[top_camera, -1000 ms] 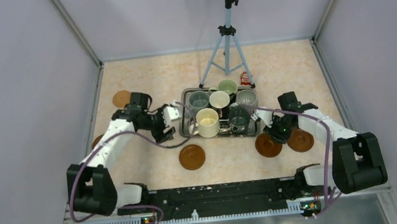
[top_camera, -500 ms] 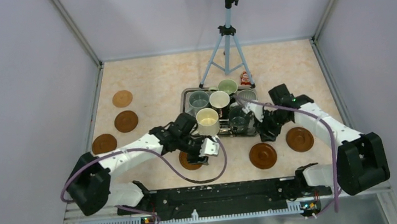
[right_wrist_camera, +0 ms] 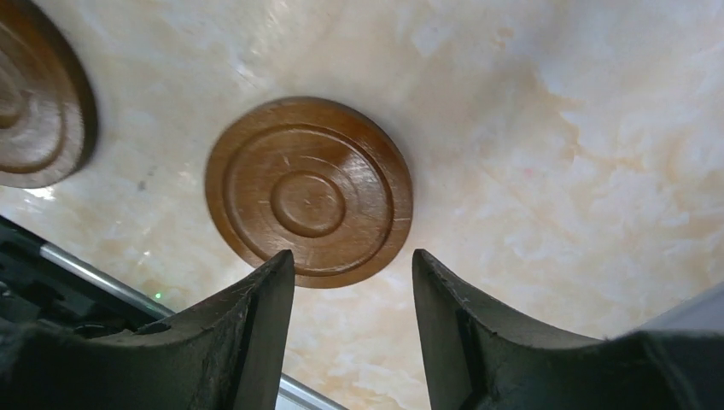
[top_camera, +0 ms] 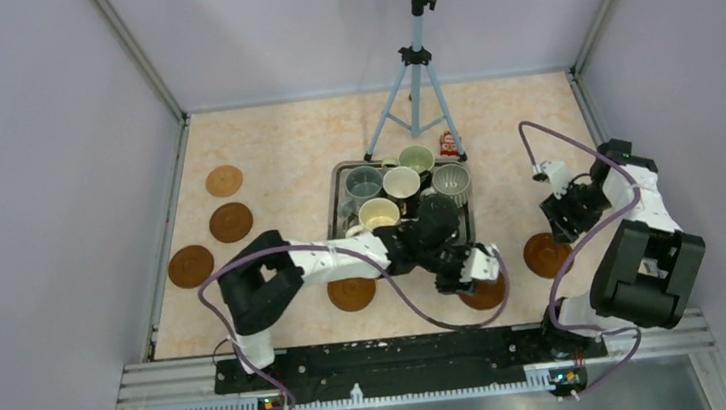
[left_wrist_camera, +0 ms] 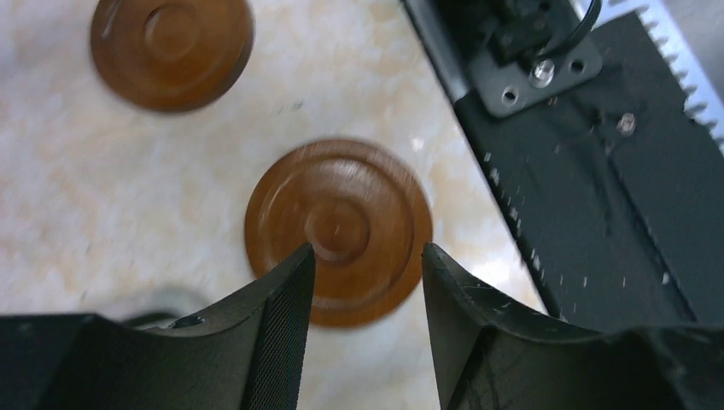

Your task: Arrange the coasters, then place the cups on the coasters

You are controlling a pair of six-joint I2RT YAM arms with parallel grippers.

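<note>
Your left hand [left_wrist_camera: 367, 252] is stretched across to the right half of the bench [top_camera: 283, 142], jaws part open, empty, over the front-right coaster [left_wrist_camera: 337, 218]. My read: lining up to shift it. Right hand [right_wrist_camera: 352, 256] is also part open, holding nothing, above the rightmost coaster [right_wrist_camera: 307, 192], likely kept wide to give the left arm room. Left-side coasters [top_camera: 231, 222] form a column. Cups [top_camera: 401, 181] sit in the tray [top_camera: 340, 174], so this looks like the arranging step.

The round reddish-brown wooden coasters [right_wrist_camera: 307, 192] carry concentric rings; the smooth flat bench [right_wrist_camera: 555, 128] is mottled cream and peach.
</note>
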